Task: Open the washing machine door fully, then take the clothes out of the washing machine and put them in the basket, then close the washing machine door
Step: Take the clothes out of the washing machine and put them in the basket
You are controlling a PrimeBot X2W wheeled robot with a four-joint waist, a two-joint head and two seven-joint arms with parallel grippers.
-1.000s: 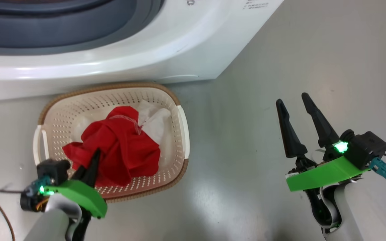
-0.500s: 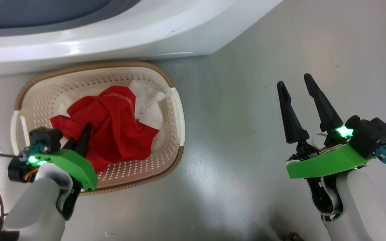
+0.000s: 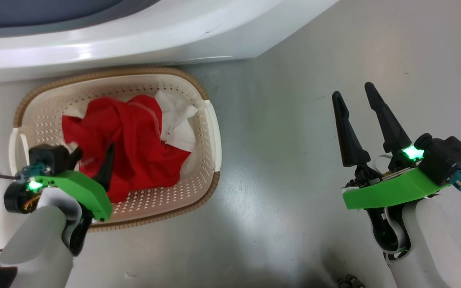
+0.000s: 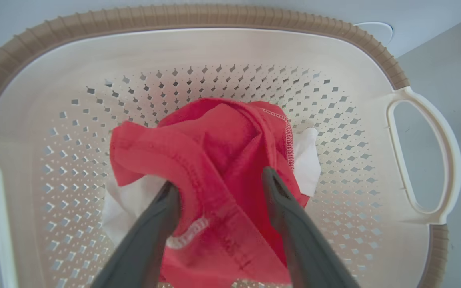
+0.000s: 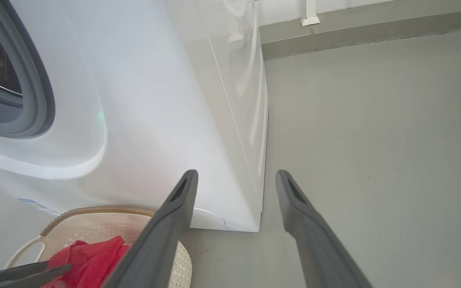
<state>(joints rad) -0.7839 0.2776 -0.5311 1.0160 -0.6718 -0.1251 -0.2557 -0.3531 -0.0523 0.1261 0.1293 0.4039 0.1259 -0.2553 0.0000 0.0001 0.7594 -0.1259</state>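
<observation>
Spread since a second ago, left gripper (image 4: pixel 220 180) fingers flank the clothes (image 4: pixel 222 136) in the basket (image 4: pixel 198 16); right gripper (image 3: pixel 352 89) fingers gape, empty. Cloth between the left fingers could snag on withdrawal, lifting out.

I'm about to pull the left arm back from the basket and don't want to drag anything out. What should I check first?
1. Left end effector open: ok, fingers apart.
2. Clothes free of it: not ok, red fabric lies bunched between the fingers and may snag.
3. Clothes inside the basket: ok, nothing hangs over the rim.
4. Right end effector open and empty: ok.
5. Washing machine emptied: cannot tell, too little of the drum is visible.
</observation>
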